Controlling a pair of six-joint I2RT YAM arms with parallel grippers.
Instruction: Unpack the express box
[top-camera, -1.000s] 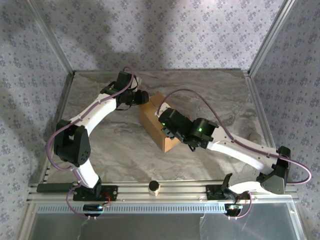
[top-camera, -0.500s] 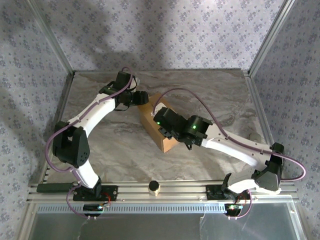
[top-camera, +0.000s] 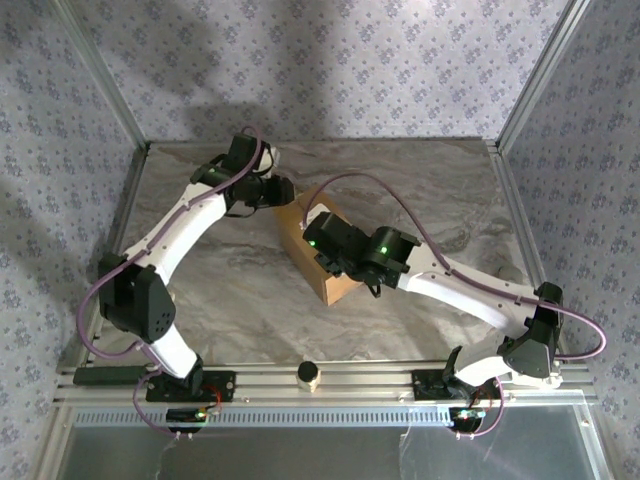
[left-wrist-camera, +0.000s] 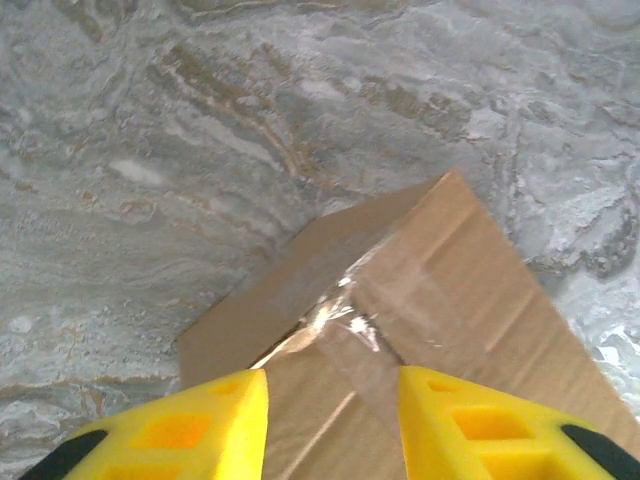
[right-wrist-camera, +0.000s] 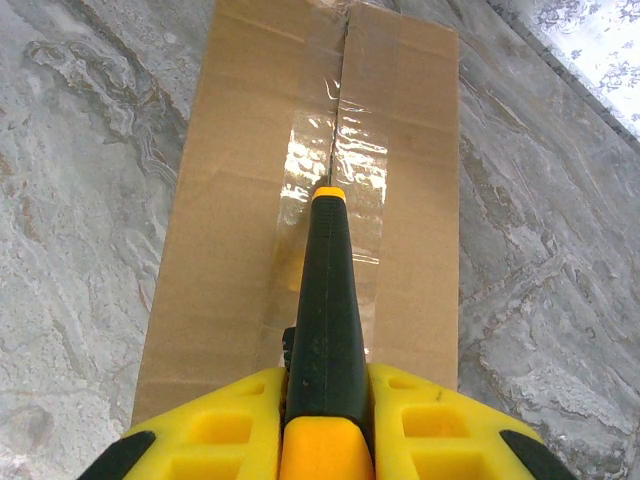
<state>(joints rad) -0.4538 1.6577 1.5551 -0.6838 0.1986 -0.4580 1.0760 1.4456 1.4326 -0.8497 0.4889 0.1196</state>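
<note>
The express box (top-camera: 303, 245) is a tan carton lying diagonally in the middle of the marble table, its flaps closed under glossy clear tape (right-wrist-camera: 345, 150). My right gripper (top-camera: 326, 246) hovers over its top, shut on a dark-handled cutter (right-wrist-camera: 328, 300) whose yellow tip sits on the taped centre seam; the fingers (right-wrist-camera: 230, 420) clamp the handle from both sides. At the box's far end my left gripper (top-camera: 283, 192) stands with its yellow fingers (left-wrist-camera: 215, 420) apart just above the taped corner (left-wrist-camera: 355, 320), nothing between them.
A small cylinder with a dark top (top-camera: 308, 373) stands on the front rail. Metal frame posts (top-camera: 105, 90) and patterned walls close in the table (top-camera: 420, 190) at the back and sides. Bare marble lies left and right of the box.
The right gripper with the cutter has shifted only slightly left over the box top. The left gripper has drawn slightly back toward the far-left corner, its jaws widening and then narrowing.
</note>
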